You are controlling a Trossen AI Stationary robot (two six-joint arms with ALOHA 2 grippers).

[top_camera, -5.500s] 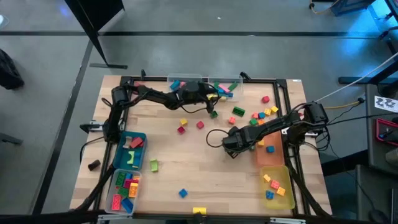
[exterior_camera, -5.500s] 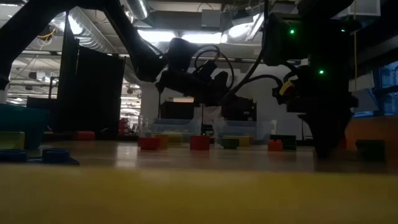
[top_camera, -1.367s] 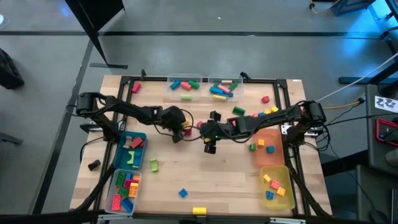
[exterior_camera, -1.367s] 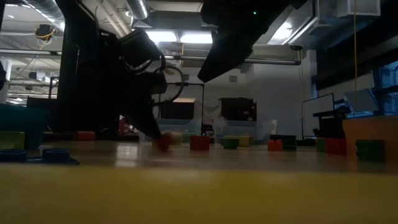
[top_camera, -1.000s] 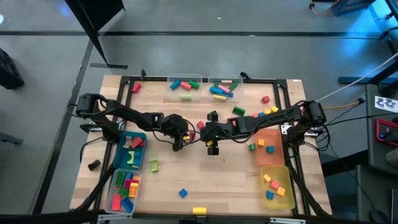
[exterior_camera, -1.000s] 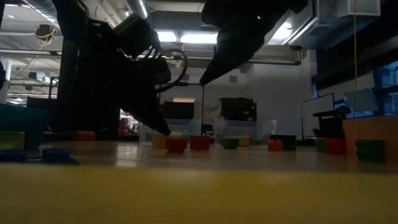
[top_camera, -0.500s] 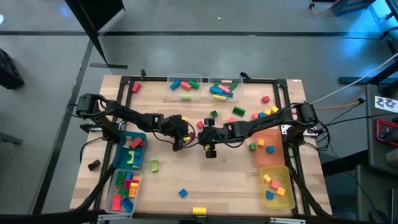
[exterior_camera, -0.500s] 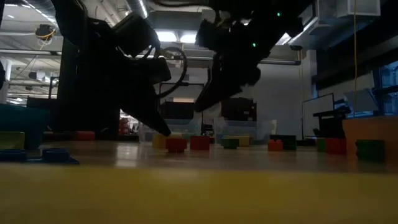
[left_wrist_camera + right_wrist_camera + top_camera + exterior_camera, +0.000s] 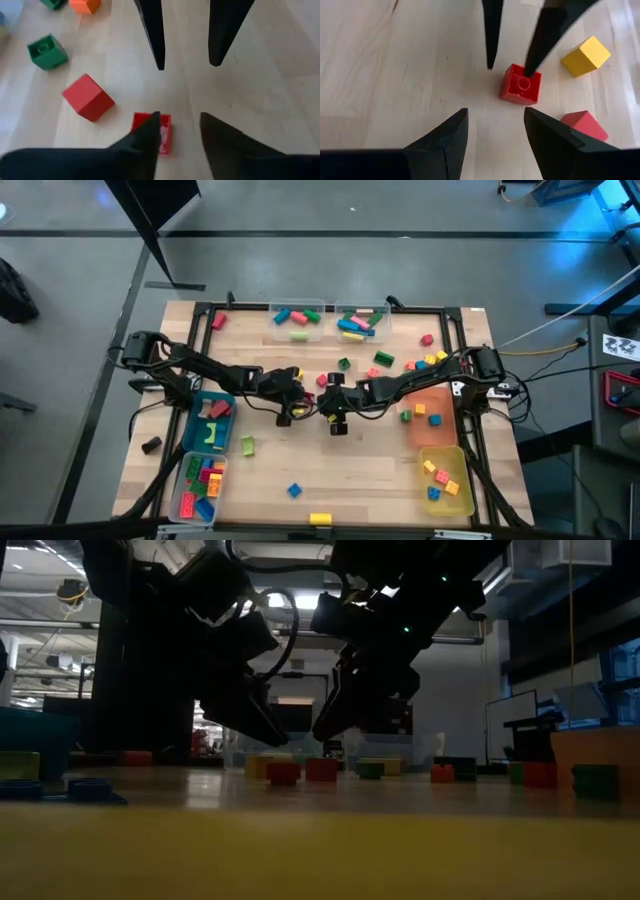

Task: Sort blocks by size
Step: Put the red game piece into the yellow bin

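I see both grippers meeting over the middle of the table (image 9: 300,470), the left gripper (image 9: 291,406) and the right gripper (image 9: 331,408) facing each other with their fingers apart and nothing held between them. A small red studded block (image 9: 521,84) lies on the wood between the two, beside a plain red cube (image 9: 88,97) and a yellow cube (image 9: 585,56). Other blocks are scattered toward the far right, and more lie in the blue bin (image 9: 228,442) at near left.

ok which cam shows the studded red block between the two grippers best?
Right wrist view: the studded red block sits unobstructed, hollow underside up. Left wrist view half-hides it behind a finger; low view shows its dim side; high view barely resolves it.
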